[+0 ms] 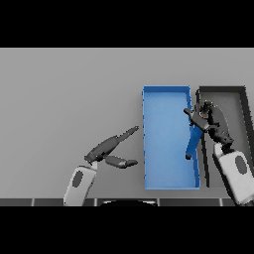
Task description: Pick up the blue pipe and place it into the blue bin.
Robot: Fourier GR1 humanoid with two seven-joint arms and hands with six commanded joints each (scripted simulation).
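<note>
Below the fingers of the right hand (pixel 208 118): blue pipe (pixel 193 141), one item, hanging over the right side of the blue bin (pixel 168 99).

Right hand: positioned over the bin's right wall, arm entering from the lower right. Fingers curled and clamped on the pipe's upper end; the exact contact is partly masked by the dark hand.

Blue pipe: held, not resting free. Long axis runs steeply from the clamped top end down and slightly toward the left hand's side, the lower end lying above the bin's inner floor just inside the right wall. Whether the low end touches the floor cannot be told.

Blue bin: open rectangular tray, long side running away from the robot, on the grey desk (pixel 69 89). A dark bin (pixel 243 99) stands just beside it, on the far side of the right hand.

Left hand (pixel 111 149): well apart from the pipe, on the other side of the bin, over bare desk. Fingers straight and spread, holding nothing. Idle.

Judgement: carrying is nearly complete; the pipe already lies from the fingers toward the bin's interior. The coming move appears to need only a small shift inward and a release, taking care that the pipe does not catch or tip over the right wall.
</note>
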